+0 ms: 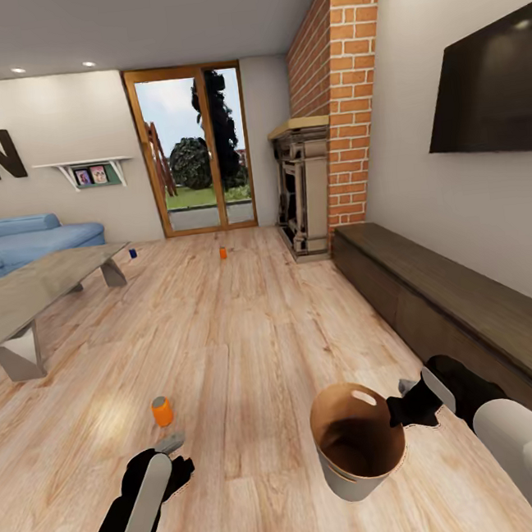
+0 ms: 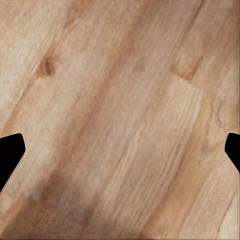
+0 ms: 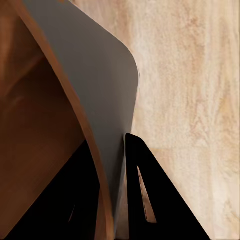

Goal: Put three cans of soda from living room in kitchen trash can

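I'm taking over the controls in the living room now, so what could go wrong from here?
1. The right claw pinches only the trash can wall at the rim, one finger inside, one outside; the tilted bucket could slip or swing.
2. The left claw is open just short of the nearest orange can; a clumsy approach might tip it and send it rolling.
3. The second orange can and blue can stand far off near the coffee table, so the base could bump it.
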Motion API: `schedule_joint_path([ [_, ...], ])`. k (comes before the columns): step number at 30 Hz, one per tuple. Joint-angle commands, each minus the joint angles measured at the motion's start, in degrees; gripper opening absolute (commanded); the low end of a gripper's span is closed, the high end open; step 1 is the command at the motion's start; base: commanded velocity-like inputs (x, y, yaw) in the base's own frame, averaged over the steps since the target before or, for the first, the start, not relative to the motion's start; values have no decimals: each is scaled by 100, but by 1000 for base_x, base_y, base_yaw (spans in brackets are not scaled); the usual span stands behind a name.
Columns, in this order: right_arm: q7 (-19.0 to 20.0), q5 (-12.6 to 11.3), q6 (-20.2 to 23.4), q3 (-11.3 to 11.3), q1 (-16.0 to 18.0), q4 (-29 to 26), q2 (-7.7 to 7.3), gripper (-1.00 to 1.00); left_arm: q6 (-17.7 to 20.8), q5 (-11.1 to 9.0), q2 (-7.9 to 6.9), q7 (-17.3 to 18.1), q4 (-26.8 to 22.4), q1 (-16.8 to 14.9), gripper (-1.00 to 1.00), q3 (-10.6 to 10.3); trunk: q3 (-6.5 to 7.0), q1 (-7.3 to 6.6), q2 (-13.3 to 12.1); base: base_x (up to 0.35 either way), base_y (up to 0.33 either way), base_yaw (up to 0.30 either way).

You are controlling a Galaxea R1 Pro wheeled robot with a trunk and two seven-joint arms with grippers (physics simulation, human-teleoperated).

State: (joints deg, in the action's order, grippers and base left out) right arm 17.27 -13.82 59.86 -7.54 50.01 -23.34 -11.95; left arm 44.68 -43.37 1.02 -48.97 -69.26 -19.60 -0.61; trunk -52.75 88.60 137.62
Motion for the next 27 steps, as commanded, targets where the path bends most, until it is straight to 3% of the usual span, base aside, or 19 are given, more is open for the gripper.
schedule_joint_path([
  [1, 31, -131, 14, 18, 6, 7, 4, -100, -1, 1, -5, 0, 0, 0, 100, 2, 1, 0, 0, 342, 121, 0],
  [17, 25, -148, 14, -10, -42, 25, 52, -100, -3, 12, -39, -1, 2, 0, 100, 50, 1, 0, 0, 285, 236, 0],
  [27, 22, -140, 14, -25, -44, 23, 51, -100, -259, -6, -30, 39, 641, -56, 100, 30, 1, 0, 0, 270, 259, 0],
])
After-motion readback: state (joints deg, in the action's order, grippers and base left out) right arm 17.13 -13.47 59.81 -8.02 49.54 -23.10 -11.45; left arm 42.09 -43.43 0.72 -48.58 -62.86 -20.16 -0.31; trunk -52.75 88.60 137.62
